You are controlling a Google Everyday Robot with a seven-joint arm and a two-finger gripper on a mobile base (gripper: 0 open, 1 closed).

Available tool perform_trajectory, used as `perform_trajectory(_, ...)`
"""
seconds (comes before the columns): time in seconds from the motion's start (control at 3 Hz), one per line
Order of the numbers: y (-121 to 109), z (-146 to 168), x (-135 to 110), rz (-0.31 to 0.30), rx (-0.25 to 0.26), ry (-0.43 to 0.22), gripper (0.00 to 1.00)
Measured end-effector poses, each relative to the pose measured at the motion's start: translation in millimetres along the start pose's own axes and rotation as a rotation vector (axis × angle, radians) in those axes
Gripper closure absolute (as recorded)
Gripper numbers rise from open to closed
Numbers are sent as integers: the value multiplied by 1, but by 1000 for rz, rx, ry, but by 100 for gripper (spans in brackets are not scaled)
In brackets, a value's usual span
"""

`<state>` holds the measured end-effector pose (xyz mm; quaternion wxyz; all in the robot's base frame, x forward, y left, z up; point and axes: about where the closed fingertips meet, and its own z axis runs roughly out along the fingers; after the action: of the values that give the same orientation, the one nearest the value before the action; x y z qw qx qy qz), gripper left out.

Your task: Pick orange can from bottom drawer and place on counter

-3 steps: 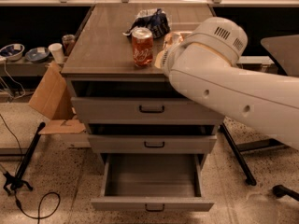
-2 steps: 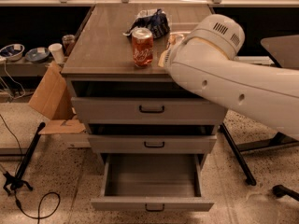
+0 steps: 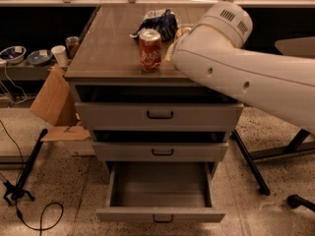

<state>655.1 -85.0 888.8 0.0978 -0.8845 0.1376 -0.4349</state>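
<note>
The bottom drawer (image 3: 158, 185) is pulled open and its grey inside holds nothing. My gripper is hidden behind my big white arm (image 3: 231, 73), which reaches over the right side of the counter (image 3: 106, 43). A pale golden sliver (image 3: 170, 51) peeks out at the arm's left edge above the counter. It may be the orange can, but most of it is covered. A brighter red-orange can (image 3: 150, 49) with white script stands upright on the counter just left of the arm.
A crumpled blue-and-white bag (image 3: 160, 22) lies behind the red-orange can. The two upper drawers (image 3: 158, 115) are pushed in. At the left are a cardboard box (image 3: 53, 101), a black stand (image 3: 25, 173) and bowls (image 3: 13, 54). A chair base (image 3: 252, 162) is at the right.
My arm's elbow has risen a little and leans further over the counter. The red-orange can and the open drawer have not moved.
</note>
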Motion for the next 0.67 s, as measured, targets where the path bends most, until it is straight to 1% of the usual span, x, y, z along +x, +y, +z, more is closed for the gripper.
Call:
perform_trajectory(0.33, -16, -1, 10, -18, 16, 11, 100)
perform_trajectory(0.67, -28, 0, 15, -34, 24, 15, 100)
